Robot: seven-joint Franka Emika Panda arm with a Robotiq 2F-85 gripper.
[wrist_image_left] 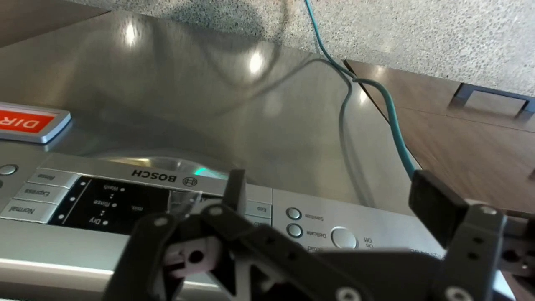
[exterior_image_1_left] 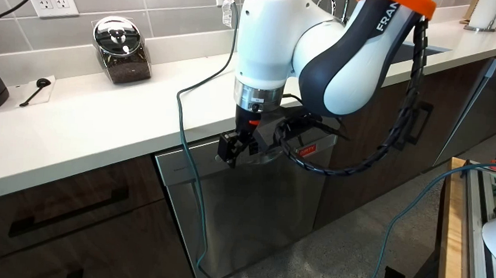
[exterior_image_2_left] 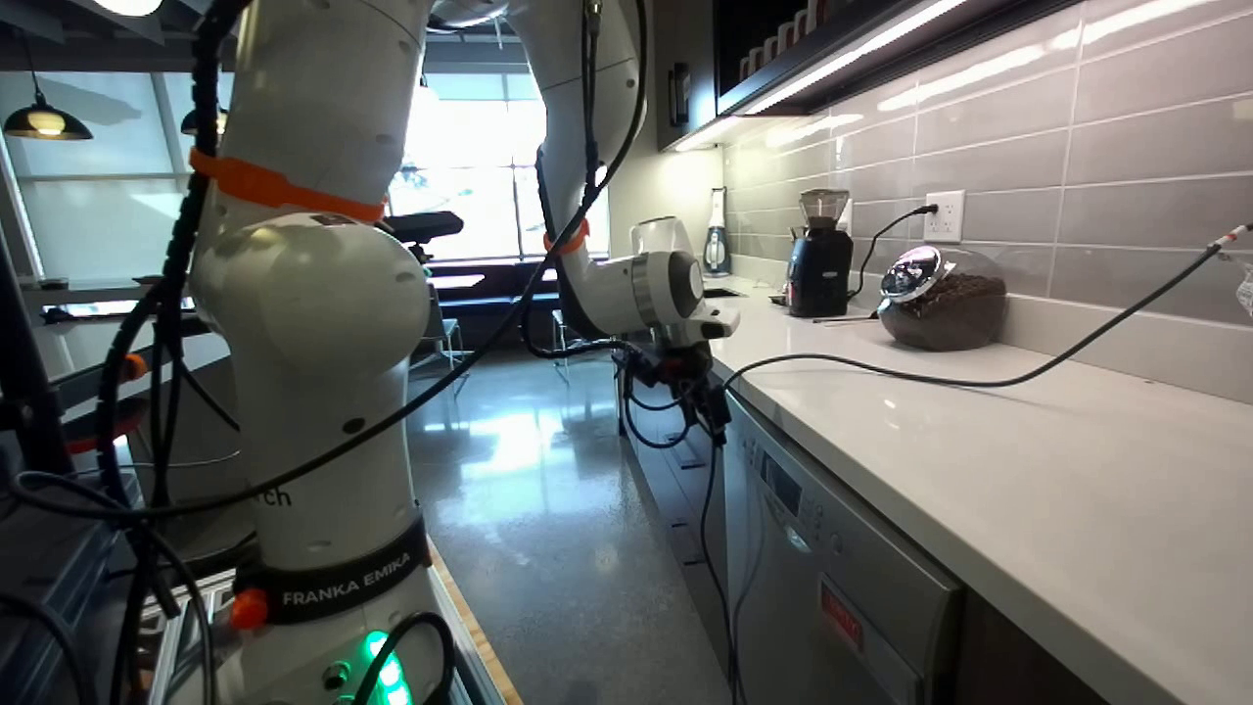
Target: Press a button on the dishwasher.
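Wrist view (clock read on the frame, 12 at its top; the lettering stands upside down). Gripper point(wrist_image_left: 332, 190): fingers point(wrist_image_left: 436, 205) wide apart, no object held. Dishwasher point(wrist_image_left: 200, 96) fills most of the frame. Its control strip point(wrist_image_left: 355, 217) has its long axis from just past 9 o'clock to just past 3, roughly parallel to the line joining the fingertips. On/Off button point(wrist_image_left: 343, 238) shows at 6 o'clock from the middle of that line: between the fingers, under neither tip. Display point(wrist_image_left: 129, 196) at 9 o'clock, partly covered by the gripper. Teal cable point(wrist_image_left: 395, 125) at 1 to 2.

In an exterior view, the gripper overlaps the left half of the strip; the dishwasher's door point(exterior_image_1_left: 247, 208) lies at 5 to 6 o'clock from it, red label point(exterior_image_1_left: 307, 150) at 3. Contact not resolved.

In an exterior view along the counter point(exterior_image_2_left: 998, 460), gripper point(exterior_image_2_left: 717, 421) is by the strip's far end; strip axis and display point(exterior_image_2_left: 781, 487) run off toward 4 to 5 o'clock. Finger gap not readable here.

Judgement: approach stage. If On/Off is the target (task names no particular button), pressing likely needs the fingers brought together, or one tip shifted over it; at this spread both would probably miss.
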